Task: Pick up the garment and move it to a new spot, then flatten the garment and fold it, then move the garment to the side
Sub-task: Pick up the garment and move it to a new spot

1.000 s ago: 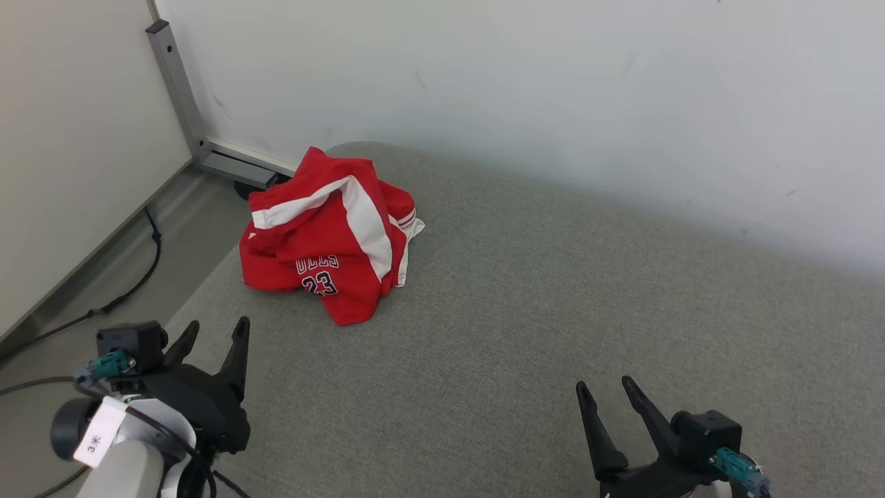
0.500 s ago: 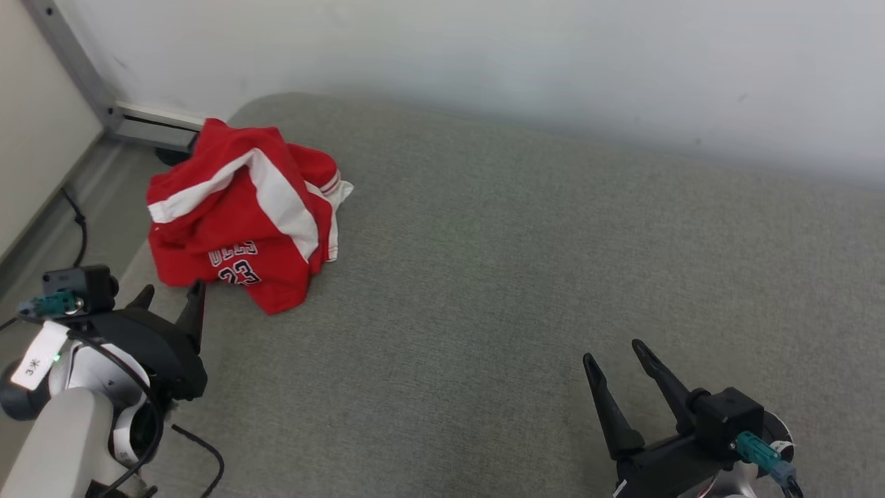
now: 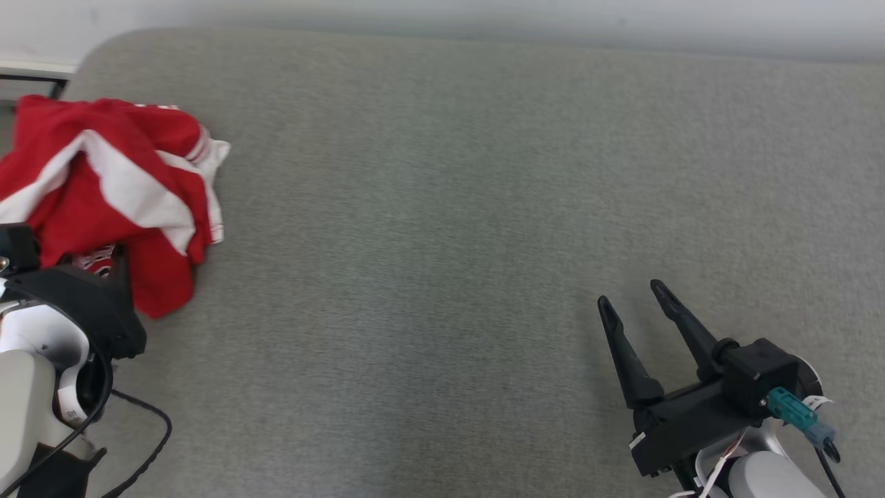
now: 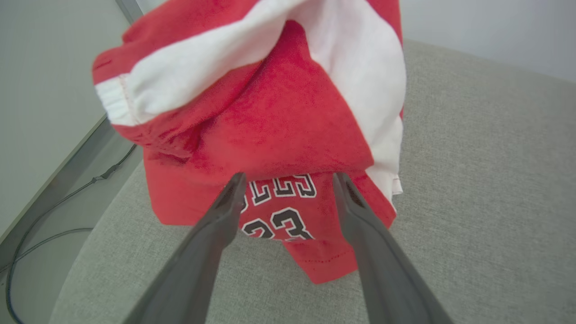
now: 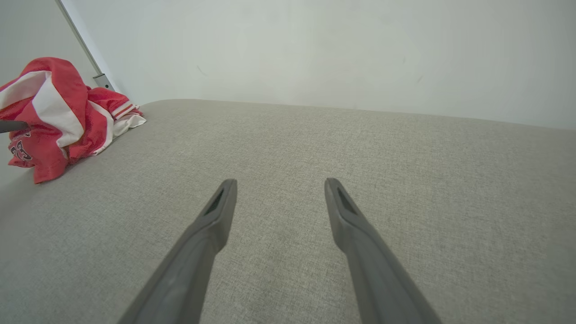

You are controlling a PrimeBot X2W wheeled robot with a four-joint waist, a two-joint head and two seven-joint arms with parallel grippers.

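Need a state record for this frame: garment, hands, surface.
garment: red and white jersey, crumpled heap
place: left end of the grey cushion
left hand: open, fingers either side of the jersey's printed number
right hand: open, empty, over bare cushion, apart from jersey
stage: pick-up not yet done

The red garment (image 4: 279,130) with broad white stripes (black lettering and "23" showing) lies crumpled near the grey surface's corner.
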